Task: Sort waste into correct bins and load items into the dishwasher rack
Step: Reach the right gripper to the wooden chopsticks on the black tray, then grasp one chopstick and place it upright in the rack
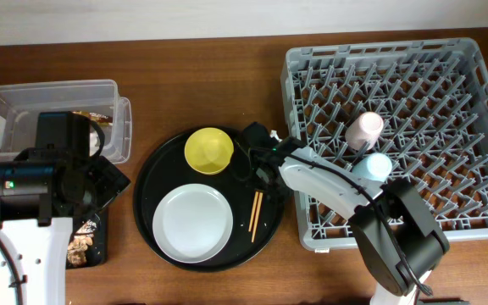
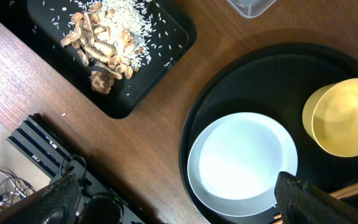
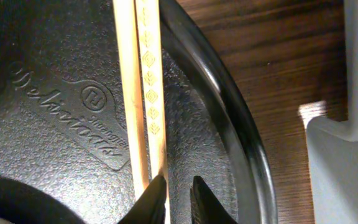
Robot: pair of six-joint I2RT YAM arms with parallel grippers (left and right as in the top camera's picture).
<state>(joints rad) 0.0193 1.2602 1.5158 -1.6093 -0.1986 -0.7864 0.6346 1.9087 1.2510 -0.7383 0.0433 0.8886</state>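
Nearest: left claw (image 2: 185, 202) wide and empty left of the round tray; food scraps (image 2: 104, 37) lie in the shallow black tray (image 2: 166, 56).

Right claw (image 3: 173, 199) is narrow, slightly open beside the chopsticks (image 3: 149, 93), which lie flat on the round black tray (image 1: 142, 191) beside the yellow bowl (image 1: 208, 150).

Step, as judged: chopsticks to the rack (image 1: 379, 47). Next: lift both sticks together, clear the tray rim, then the rack wall.

Farther: pink cup (image 1: 365, 129) and blue cup (image 1: 373, 165) sit racked.
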